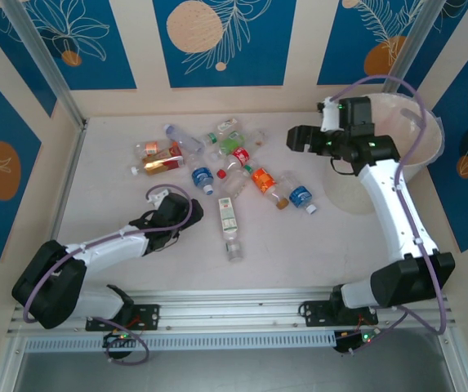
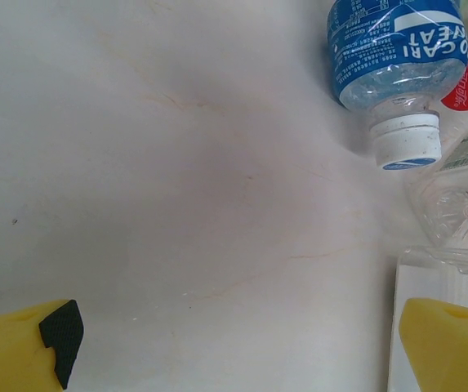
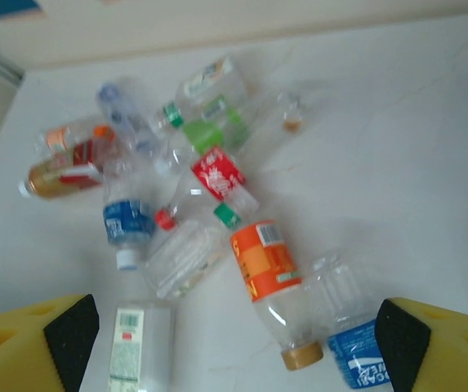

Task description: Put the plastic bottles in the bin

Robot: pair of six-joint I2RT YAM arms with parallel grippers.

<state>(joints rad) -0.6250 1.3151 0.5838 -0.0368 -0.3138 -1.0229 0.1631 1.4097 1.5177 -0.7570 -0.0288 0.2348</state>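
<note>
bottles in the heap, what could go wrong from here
The bottles lie packed together, so the open right gripper may pinch two at once, such as the orange-label bottle and its blue-label neighbour.
They lie on their sides on a smooth table; a nudge could roll one away.
The bin stands beside the right arm, so the left gripper might cross its path.

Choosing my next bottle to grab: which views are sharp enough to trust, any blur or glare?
Top view: sharp, evenly lit, only soft shadows on the table. Left wrist view: crisp, print on the blue-label bottle readable. Right wrist view: blurred throughout, the orange-label bottle and its neighbours soft. No strong glare anywhere.
</note>
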